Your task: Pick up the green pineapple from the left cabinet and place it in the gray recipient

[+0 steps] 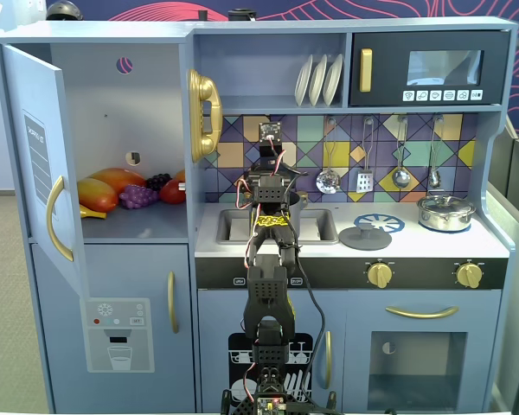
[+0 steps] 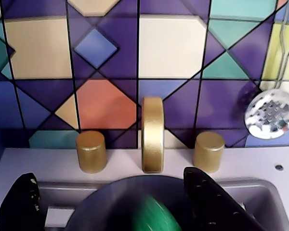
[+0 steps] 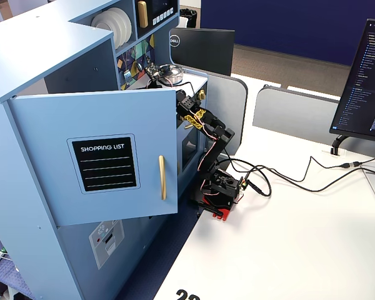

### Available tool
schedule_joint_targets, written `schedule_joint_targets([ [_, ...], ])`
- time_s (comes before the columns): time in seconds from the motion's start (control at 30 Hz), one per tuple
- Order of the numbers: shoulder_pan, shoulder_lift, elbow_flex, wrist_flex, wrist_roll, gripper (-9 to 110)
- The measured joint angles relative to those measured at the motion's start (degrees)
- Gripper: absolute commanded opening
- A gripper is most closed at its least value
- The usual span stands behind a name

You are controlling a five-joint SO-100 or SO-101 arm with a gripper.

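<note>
From my remote seat, the left cabinet (image 1: 104, 104) looks like smooth painted wood in a matt pale blue, its door handle (image 1: 57, 218) a satiny gold, and the same brushed-gold sheen shows on the faucet (image 2: 152, 134) in the wrist view. The gray recipient (image 2: 101, 202) reads as dull matt plastic, the green pineapple (image 2: 151, 216) inside it as glossy plastic though blurred, and the gripper (image 2: 115, 207) fingers as matt black plastic. I see the lidded pot (image 1: 446, 212) as shiny polished metal and the backsplash (image 2: 106, 72) as a smooth printed tile pattern.
</note>
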Motion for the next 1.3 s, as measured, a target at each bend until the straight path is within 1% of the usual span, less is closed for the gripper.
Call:
schedule_joint_targets([
  [0.17,-0.88,11.87,1.05,17.05,1.14,23],
  [0.27,-1.85,21.27,5.27,28.65,2.72,20],
  [0.33,-1.67,27.16,9.4,34.37,3.43,15],
  [0.43,-0.26,35.16,18.81,39.73,2.29,10],
  [0.6,0.88,47.99,38.85,43.24,1.49,1],
  [0.8,0.79,55.99,61.87,41.22,2.2,0],
  [0.97,0.79,54.23,75.94,29.62,4.83,0],
  [1.17,0.79,47.37,86.22,13.71,5.45,0],
  [1.23,0.79,47.11,89.03,10.11,5.45,0],
  [1.3,0.79,47.11,90.53,9.49,5.62,0],
])
